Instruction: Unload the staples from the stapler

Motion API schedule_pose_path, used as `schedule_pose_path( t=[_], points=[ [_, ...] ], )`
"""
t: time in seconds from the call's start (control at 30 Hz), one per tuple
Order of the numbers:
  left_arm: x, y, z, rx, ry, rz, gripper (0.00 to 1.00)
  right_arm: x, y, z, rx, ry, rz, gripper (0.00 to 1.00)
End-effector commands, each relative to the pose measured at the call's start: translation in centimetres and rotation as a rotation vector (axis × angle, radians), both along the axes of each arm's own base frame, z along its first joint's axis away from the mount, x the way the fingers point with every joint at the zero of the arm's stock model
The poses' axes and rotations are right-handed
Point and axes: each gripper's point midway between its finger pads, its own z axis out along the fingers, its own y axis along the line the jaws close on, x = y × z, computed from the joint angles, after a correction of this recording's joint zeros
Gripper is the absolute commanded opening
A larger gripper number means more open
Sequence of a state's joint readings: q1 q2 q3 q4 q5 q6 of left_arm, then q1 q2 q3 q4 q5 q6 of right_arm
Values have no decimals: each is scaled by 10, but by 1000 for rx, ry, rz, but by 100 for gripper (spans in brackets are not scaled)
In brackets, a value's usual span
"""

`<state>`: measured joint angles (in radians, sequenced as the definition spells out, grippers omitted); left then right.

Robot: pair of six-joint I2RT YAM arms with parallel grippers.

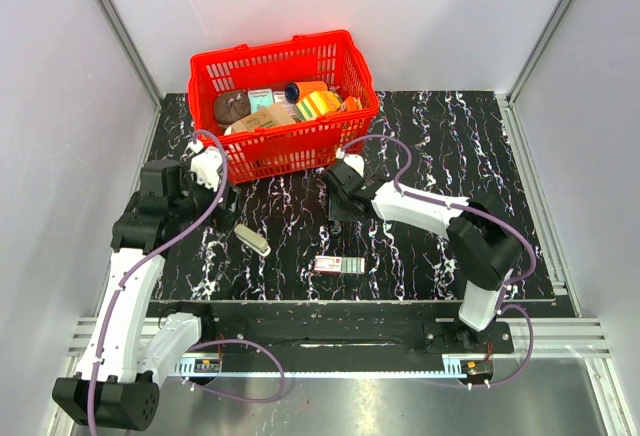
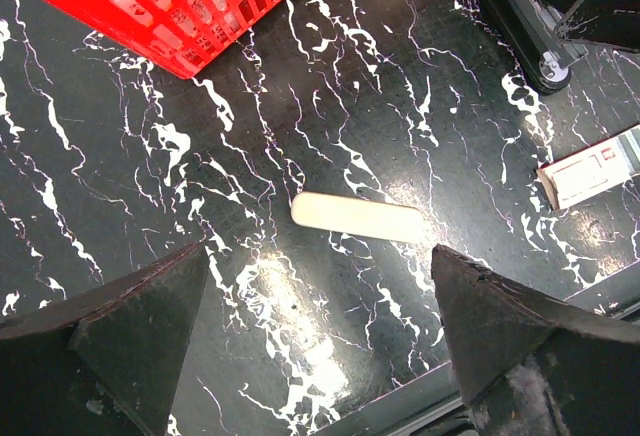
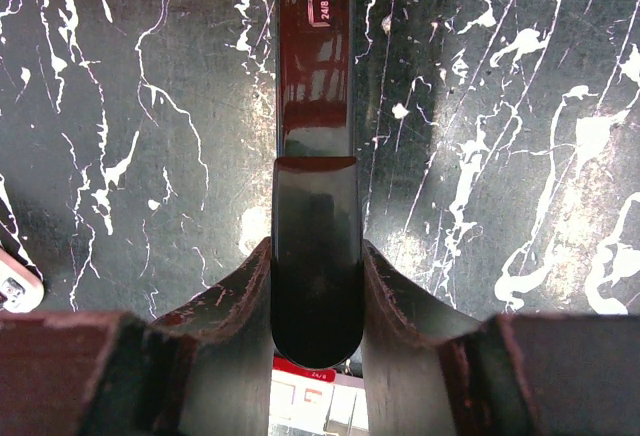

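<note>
A black glossy stapler [image 3: 315,106] lies on the dark marbled table [image 1: 420,146]; it shows in the top view [image 1: 345,214] right of centre. My right gripper [image 3: 315,256] is shut on the stapler's rounded end, one finger against each side; it sits over the stapler in the top view [image 1: 343,194]. A pale oblong object lies flat on the table and also shows in the top view [image 1: 252,240]. My left gripper [image 2: 318,249] is open and empty, hovering above the pale object, with the object just beyond its fingertips; it shows in the top view [image 1: 222,204].
A red basket [image 1: 210,76] full of assorted items stands at the back, close behind both grippers. A small white-and-red staple box [image 1: 338,264] lies near the front edge and shows in the left wrist view [image 2: 590,171]. Grey walls enclose the table.
</note>
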<state>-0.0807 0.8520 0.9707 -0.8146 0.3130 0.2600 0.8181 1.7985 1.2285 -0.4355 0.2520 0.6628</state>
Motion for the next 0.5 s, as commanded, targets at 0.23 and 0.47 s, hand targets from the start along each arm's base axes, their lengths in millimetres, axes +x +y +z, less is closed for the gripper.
schedule_pose_path(
  t=[0.23, 0.47],
  points=[
    [35, -13, 22, -33, -108, 28, 99, 6, 21, 53, 105, -67, 44, 0],
    [47, -44, -7, -52, -56, -2, 98, 1, 35, 76, 217, -83, 84, 0]
  ],
)
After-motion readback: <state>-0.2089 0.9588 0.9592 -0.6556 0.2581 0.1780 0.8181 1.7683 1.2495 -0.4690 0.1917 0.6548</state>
